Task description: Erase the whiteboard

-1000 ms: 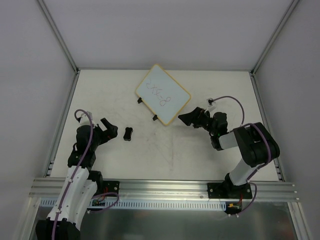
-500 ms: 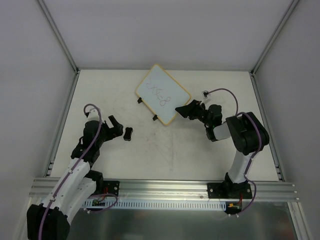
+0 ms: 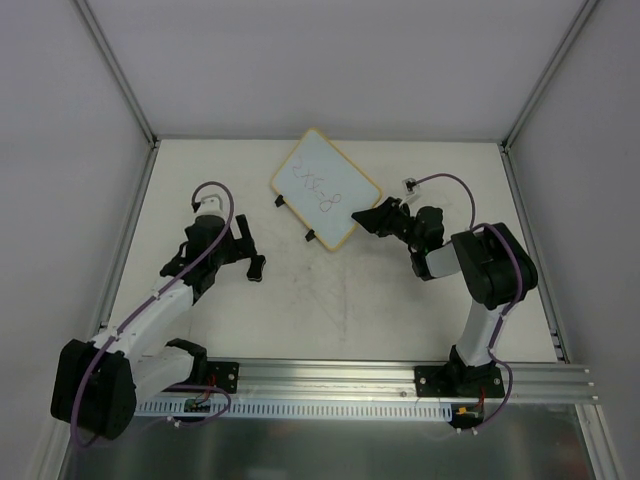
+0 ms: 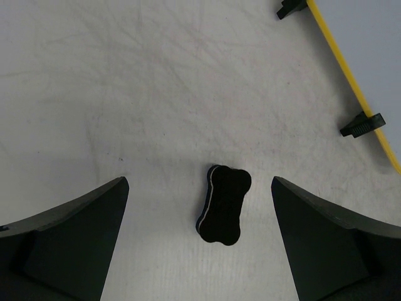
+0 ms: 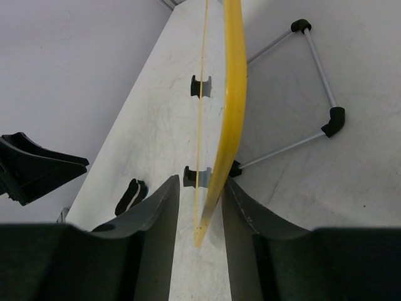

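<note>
Two grippers, two jobs, and the one that matters sits left of the whiteboard (image 3: 325, 190). The left gripper (image 3: 248, 250) hangs over the eraser (image 3: 257, 268) with its fingers spread wide. In the left wrist view the eraser (image 4: 222, 204) lies between them, slightly toward the whiteboard side, its long axis running across the line the fingers would close along, so I judge its narrow waist faces the grip. This arm is clearly the nearer one to it. At the whiteboard's right corner, the right gripper (image 3: 372, 217) straddles the yellow edge (image 5: 232, 94) with a narrow gap. Whether it is truly pinched I cannot tell. The scribbles (image 3: 315, 185) read faintly from above, and the right wrist view shows the whiteboard edge-on, so its face is hidden there.
</note>
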Motion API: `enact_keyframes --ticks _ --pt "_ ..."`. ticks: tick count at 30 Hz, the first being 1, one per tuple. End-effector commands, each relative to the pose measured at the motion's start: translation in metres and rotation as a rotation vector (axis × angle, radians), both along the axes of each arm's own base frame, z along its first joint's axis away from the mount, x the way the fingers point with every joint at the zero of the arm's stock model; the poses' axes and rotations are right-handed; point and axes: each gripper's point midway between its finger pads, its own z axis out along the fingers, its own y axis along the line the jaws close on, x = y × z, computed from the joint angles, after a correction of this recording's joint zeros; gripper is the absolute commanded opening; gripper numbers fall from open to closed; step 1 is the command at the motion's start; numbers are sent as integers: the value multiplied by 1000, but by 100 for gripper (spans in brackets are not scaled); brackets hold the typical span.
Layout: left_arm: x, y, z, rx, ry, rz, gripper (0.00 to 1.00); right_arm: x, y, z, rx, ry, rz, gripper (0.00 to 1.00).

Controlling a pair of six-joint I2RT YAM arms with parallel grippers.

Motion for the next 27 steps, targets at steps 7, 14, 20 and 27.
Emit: enact_keyframes --ticks 7,14,20,27 --pt "21 -15 -1 47 31 -103 99 8 9 43 58 -187 25 28" --pt "18 -23 -13 53 67 -168 99 8 10 44 61 -188 29 17" --pt "19 -32 -6 43 23 -210 99 9 11 46 66 -188 36 0" --pt "15 -47 -15 24 75 -275 99 10 10 45 65 -188 34 0"
